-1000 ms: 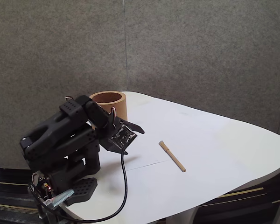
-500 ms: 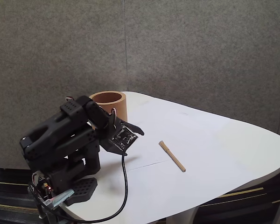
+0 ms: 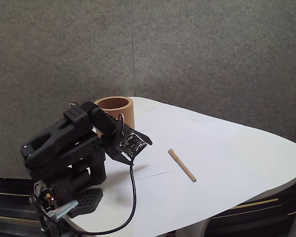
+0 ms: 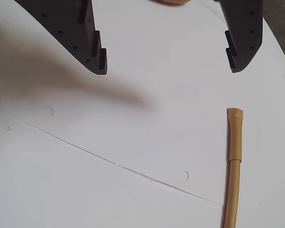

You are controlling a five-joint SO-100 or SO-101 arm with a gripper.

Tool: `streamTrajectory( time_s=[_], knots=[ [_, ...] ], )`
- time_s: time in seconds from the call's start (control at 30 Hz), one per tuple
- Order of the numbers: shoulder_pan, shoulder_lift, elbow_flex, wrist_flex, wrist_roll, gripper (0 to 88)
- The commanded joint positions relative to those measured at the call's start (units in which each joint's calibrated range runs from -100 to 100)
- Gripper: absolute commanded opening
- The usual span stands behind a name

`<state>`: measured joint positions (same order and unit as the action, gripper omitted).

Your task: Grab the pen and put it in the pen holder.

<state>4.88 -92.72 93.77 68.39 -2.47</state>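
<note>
Arm point(image 3: 64, 148) sits folded at the desk's point(image 3: 227, 163) left edge in the fixed view, the pen holder point(image 3: 114, 110) just behind it. Its claw point(image 4: 166, 61) gapes wide and empty. The pen point(image 4: 232, 166) lies flat at the claw's five o'clock, seemingly untouched.

white table point(image 3: 227, 163), pen point(image 3: 182, 165), pen holder point(image 3: 114, 111)

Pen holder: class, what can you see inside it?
In the fixed view, the pen holder shows just its open rim and some inner wall; its bottom is hidden. The pen lies outside on the table.
</note>
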Motion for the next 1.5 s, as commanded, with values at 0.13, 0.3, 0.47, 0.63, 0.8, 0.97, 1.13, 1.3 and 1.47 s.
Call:
streamTrajectory(
  time_s=[0.13, 0.3, 0.47, 0.63, 0.8, 0.97, 1.13, 1.3, 1.47],
  knots=[
    [0.31, 0.36, -5.51, -0.68, -0.19, 36.2],
    [0.24, 0.85, -20.40, -0.68, -0.30, 36.2],
    [0.17, 4.92, -30.87, -0.68, -0.30, 36.2],
    [0.24, 21.27, -49.73, 0.00, -0.30, 36.2],
    [0.53, 40.05, -67.24, 0.08, -0.35, 36.2],
    [4.71, 56.89, -77.98, 0.51, -3.14, 36.1],
    [8.44, 68.85, -79.60, 2.20, -5.46, 36.1],
    [9.54, 78.44, -79.69, 5.17, -5.77, 36.1],
    [11.07, 87.39, -79.78, 4.58, -5.72, 36.1]
  ],
)
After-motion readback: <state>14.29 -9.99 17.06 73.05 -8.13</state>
